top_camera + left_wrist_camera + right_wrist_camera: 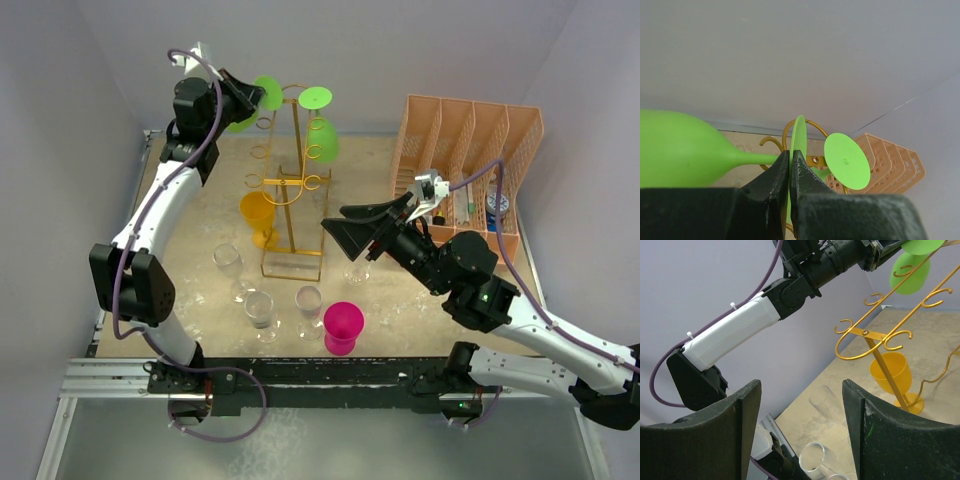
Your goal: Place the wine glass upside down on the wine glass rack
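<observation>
My left gripper (243, 98) is shut on the flat foot of a green wine glass (268, 92), high up by the top left hooks of the gold wire rack (295, 200). In the left wrist view the foot (799, 132) stands edge-on between my closed fingers, the bowl (675, 150) reaches left, and a gold hook (810, 124) curls just behind. A second green glass (320, 135) hangs upside down on the rack's right side, its foot (846, 160) on top. My right gripper (345, 228) is open and empty, right of the rack.
A yellow glass (257, 212) stands at the rack's base. Three clear glasses (260, 308) and a pink one (343, 322) stand at the front; another clear glass (357, 268) is under my right gripper. A peach mesh organizer (465, 160) is at the back right.
</observation>
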